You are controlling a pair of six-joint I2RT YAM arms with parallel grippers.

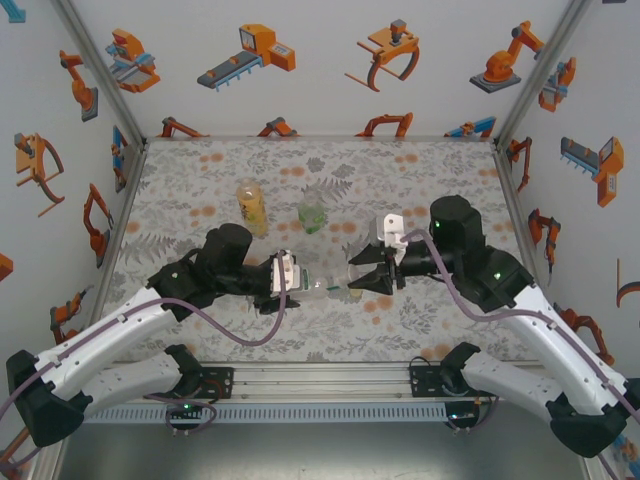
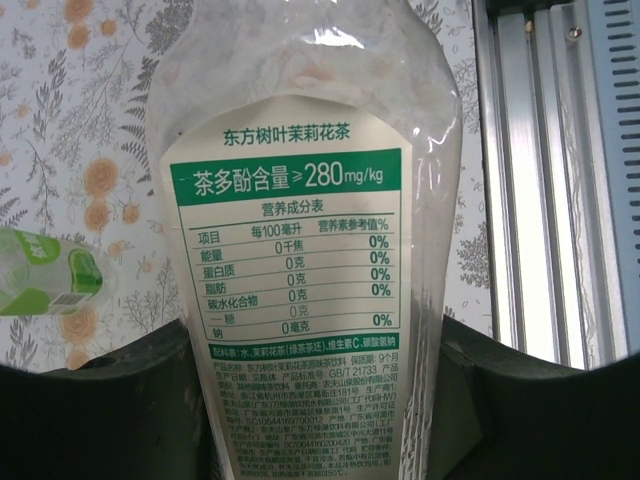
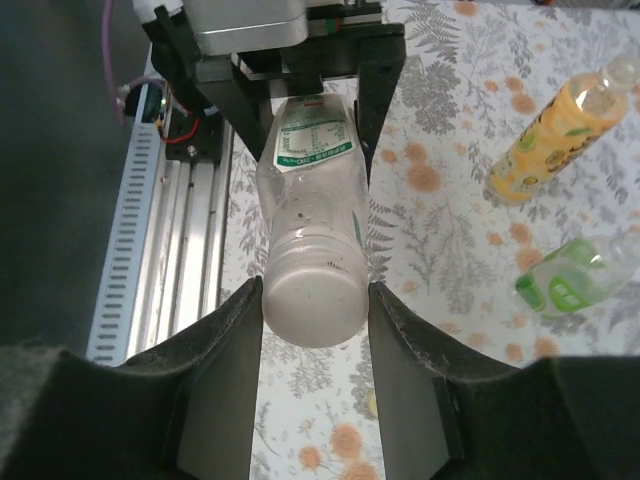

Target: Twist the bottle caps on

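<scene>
- Two pincers meet at one slim clear bottle, which is held slanted in the air between them, its end at the right pincer higher, above the near middle of the counter.
- The left pincer is clamped on the labelled part of this bottle. In the left wrist view its dark fingers press on either side of the green-white label.
- The right pincer is drawn in on the opposite end. In the right wrist view its fingers touch both sides of a whitish round end.
- Whether that whitish end is a cap or part of the bottle itself cannot be told.
- In the right wrist view the clear, ribbed body runs from the whitish end back to the label, where the left pincer grips it.
- An amber-yellow bottle with a yellow label stands further back on the counter, left of centre.
- A short green-tinted bottle stands near it to the right, and the two do not touch.
- Both of these bottles are well apart from the pincers.
- The counter has a grey leaf print with orange flowers.
- An aluminium rail runs along its near edge, below the held bottle.
</scene>
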